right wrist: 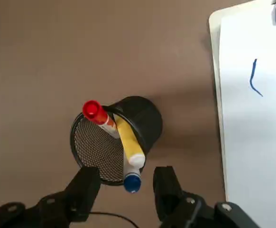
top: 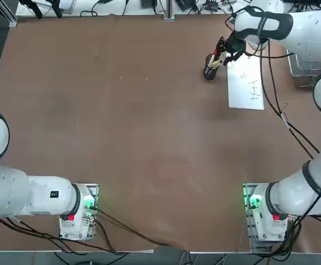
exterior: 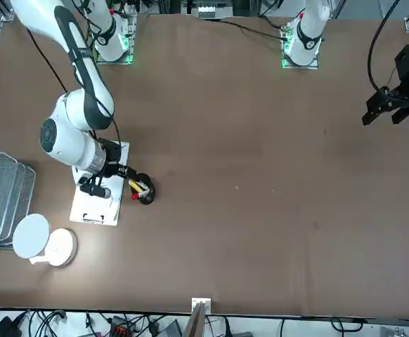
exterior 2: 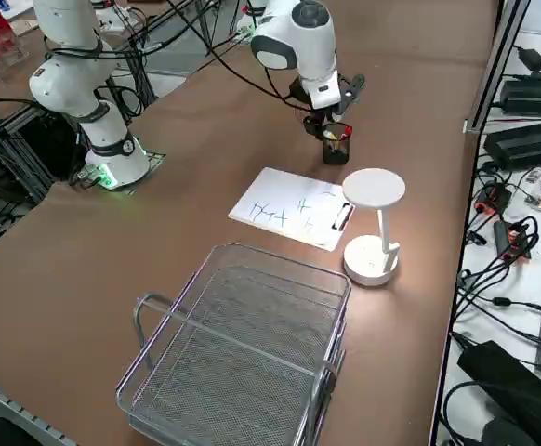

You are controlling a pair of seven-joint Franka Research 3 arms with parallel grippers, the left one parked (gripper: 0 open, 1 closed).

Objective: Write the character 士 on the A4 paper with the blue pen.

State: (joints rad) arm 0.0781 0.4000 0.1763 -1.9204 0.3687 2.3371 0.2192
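**A:** Where's the blue pen (right wrist: 132, 182)?

**B:** Standing in the black mesh pen cup (right wrist: 116, 140), blue cap up, leaning on the rim nearest the right gripper (right wrist: 127, 186). The yellow pen (right wrist: 129, 141) lies against it, and the red pen (right wrist: 98, 115) leans off to the far side of the cup.

**A:** And the gripper?

**B:** Just above the cup, fingers spread, nothing between them. The blue cap sits in the gap, though from the wrist camera I can't be sure whether the tips have come down level with it.

**A:** So how should the grab go?

**B:** I'd say straight down so the fingers flank the blue cap only. The yellow pen touches it, so one finger has to slip between the two or it'll pinch both. Close low enough on the barrel for a firm hold, then lift vertically so the cup doesn't tip.

**A:** The sheet?

**B:** The A4 paper (top: 247, 83) lies just beside the cup, clip (exterior 2: 343, 216) at the short edge towards the white lamp (exterior 2: 373, 228), with a few thin pen marks on it. It's a short carry across.
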